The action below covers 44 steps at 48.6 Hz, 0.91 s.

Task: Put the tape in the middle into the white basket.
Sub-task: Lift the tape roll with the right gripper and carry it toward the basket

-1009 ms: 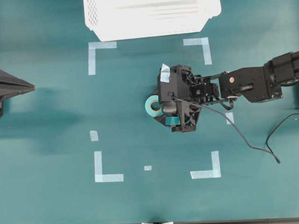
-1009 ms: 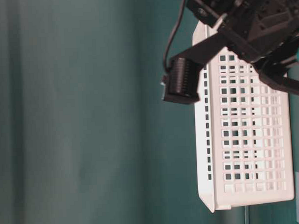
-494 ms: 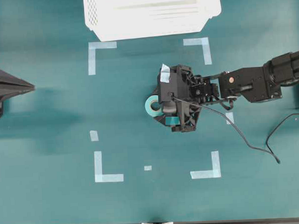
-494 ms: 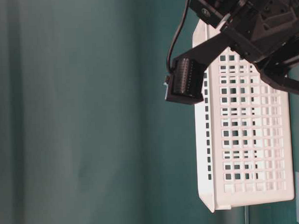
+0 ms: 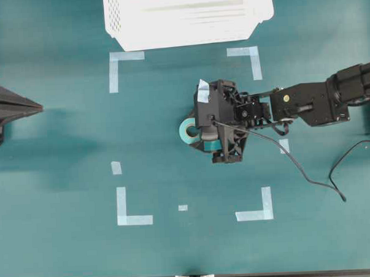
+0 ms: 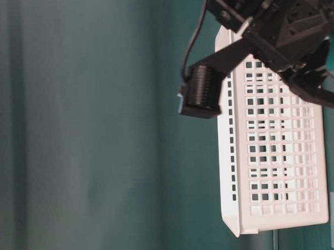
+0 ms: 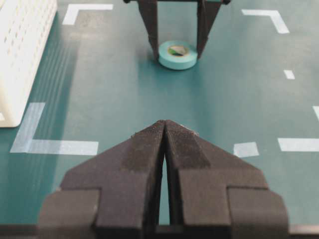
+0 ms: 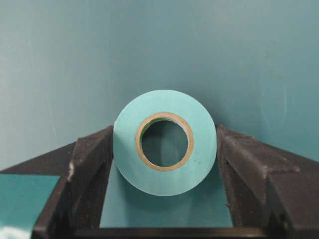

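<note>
The teal tape (image 5: 187, 131) with a beige core lies flat on the green table, in the middle of the marked square. My right gripper (image 5: 194, 133) reaches in from the right, its two black fingers (image 8: 92, 164) pressed against both sides of the roll (image 8: 165, 142). The left wrist view shows the same: the tape (image 7: 178, 54) sits between the two fingers (image 7: 150, 30). The white basket (image 5: 186, 19) stands at the table's far edge, well apart from the tape. My left gripper (image 7: 164, 124) is shut and empty at the left edge (image 5: 36, 108).
Pale-blue L-shaped corner marks (image 5: 123, 61) and short strips (image 5: 116, 168) lie flat on the table. A black cable (image 5: 309, 179) trails from the right arm. The basket's slotted side (image 6: 272, 149) is at the right of the table-level view, also seen in the left wrist view (image 7: 20, 50).
The right gripper's fingers have closed in on the tape and its wrist shifted slightly. The tape and the left arm have not moved.
</note>
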Tool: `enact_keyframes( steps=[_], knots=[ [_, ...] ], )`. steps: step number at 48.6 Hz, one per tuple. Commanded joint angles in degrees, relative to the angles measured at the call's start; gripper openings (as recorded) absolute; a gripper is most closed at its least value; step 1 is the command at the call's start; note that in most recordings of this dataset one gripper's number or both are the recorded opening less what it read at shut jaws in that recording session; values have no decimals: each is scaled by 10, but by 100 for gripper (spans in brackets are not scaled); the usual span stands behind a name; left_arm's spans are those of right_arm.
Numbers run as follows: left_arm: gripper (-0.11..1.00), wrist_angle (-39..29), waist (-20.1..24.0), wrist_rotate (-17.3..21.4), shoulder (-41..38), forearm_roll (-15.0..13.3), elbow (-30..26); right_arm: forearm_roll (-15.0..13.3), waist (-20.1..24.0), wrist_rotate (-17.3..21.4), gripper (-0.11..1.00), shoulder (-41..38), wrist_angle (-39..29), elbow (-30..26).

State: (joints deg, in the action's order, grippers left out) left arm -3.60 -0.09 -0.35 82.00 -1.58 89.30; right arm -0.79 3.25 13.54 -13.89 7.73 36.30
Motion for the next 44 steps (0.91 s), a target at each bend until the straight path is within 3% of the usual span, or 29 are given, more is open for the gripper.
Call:
enact_keyframes(
  steps=[1,16,44],
  knots=[
    [-11,5,-2,0,-5,-1,-7,-2,-1,-1,68,35,-4,-8],
    [-11,5,-2,0,-5,-1,-7,-2,-1,-1,68,120,-74,-9],
    [-11,5,-2,0,-5,-1,-8,-2,-4,0,68,226,-134,-10]
  ],
)
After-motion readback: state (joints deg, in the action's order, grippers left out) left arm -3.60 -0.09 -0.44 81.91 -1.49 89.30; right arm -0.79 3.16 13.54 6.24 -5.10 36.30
